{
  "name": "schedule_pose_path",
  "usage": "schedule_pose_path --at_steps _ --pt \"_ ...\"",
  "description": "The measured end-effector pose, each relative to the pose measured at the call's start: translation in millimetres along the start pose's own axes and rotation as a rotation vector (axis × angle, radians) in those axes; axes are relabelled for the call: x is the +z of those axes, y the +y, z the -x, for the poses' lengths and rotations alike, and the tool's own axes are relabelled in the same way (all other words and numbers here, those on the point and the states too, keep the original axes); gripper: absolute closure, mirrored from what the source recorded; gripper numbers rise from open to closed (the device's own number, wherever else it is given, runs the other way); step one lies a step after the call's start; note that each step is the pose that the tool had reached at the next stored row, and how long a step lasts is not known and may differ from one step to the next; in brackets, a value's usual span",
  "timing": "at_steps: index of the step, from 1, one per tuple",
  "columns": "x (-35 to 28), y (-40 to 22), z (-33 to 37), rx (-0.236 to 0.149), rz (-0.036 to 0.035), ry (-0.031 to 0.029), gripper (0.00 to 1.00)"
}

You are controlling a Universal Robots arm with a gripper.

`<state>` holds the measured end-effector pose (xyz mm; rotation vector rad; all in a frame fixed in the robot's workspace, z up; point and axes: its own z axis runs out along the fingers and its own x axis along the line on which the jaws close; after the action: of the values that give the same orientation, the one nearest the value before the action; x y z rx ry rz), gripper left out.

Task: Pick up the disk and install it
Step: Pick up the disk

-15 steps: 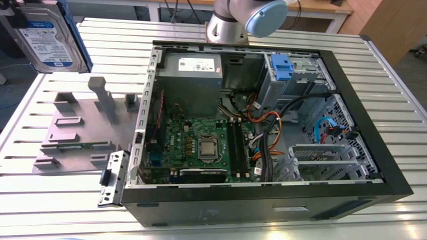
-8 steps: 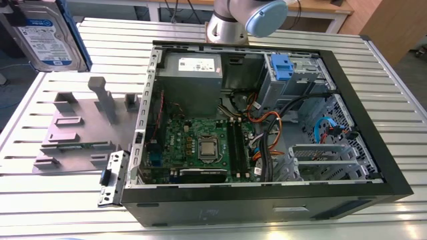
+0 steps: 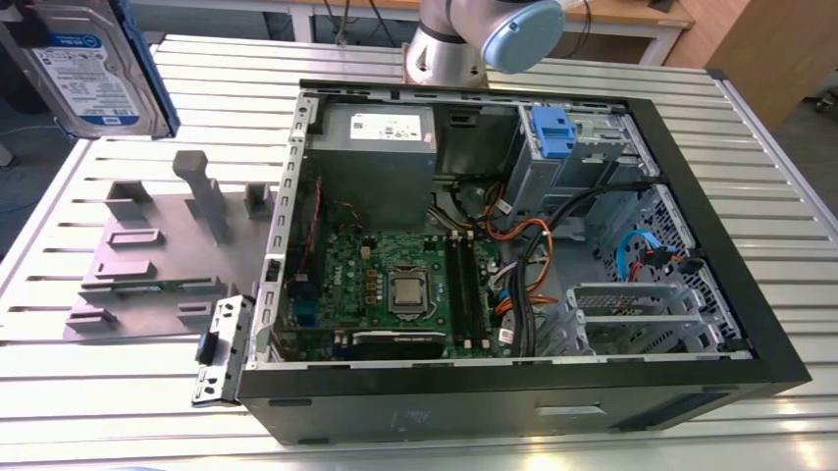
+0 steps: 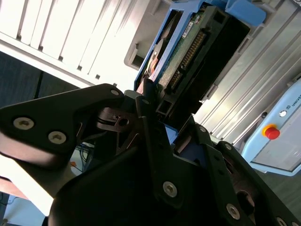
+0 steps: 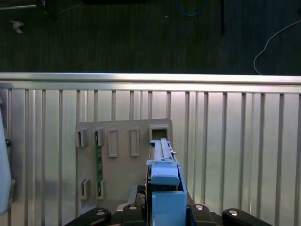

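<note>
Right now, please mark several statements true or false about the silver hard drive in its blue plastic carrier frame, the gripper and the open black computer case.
1. The gripper is shut on the blue carrier frame of the silver disk. True.
2. The disk sits inside the open black computer case. False: it is held up outside the case, toward the exterior view's left.
3. The case lies open, with its green motherboard showing. True.
4. The grey fixture plate lies on the exterior view's right of the case. False: it lies on the left of it.
5. The case rests on a slatted metal table. True.
</note>
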<state>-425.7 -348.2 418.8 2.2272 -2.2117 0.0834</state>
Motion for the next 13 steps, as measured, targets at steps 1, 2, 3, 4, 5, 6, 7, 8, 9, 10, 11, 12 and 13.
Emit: schedule_pose_path --at_steps 1,2,3,4,5,6,7,8,9,10,11,12,13 --pt "-0.4 0.0 0.0 0.000 0.0000 0.0000 0.64" --pt "-0.7 0.0 0.0 0.000 0.0000 0.0000 0.64" --pt "-1.2 -0.1 0.0 0.000 0.0000 0.0000 0.64" --pt "-1.6 -0.1 -0.1 0.000 0.0000 0.0000 0.64" --pt "-2.0 -0.1 -0.1 0.000 0.0000 0.0000 0.64" --pt "-2.5 -0.1 -0.1 0.000 0.0000 0.0000 0.64" --pt "-2.9 -0.1 -0.1 0.000 0.0000 0.0000 0.64" --pt "-3.3 -0.1 -0.1 0.000 0.0000 0.0000 0.64" --pt "-3.7 -0.1 -0.1 0.000 0.0000 0.0000 0.64" --pt "-4.1 -0.1 -0.2 0.000 0.0000 0.0000 0.64" --pt "-4.6 -0.2 -0.2 0.000 0.0001 0.0000 0.64" --pt "-5.0 -0.2 -0.2 0.000 0.0000 0.0000 0.64" --pt "-5.4 -0.2 -0.2 0.000 0.0000 0.0000 0.64"
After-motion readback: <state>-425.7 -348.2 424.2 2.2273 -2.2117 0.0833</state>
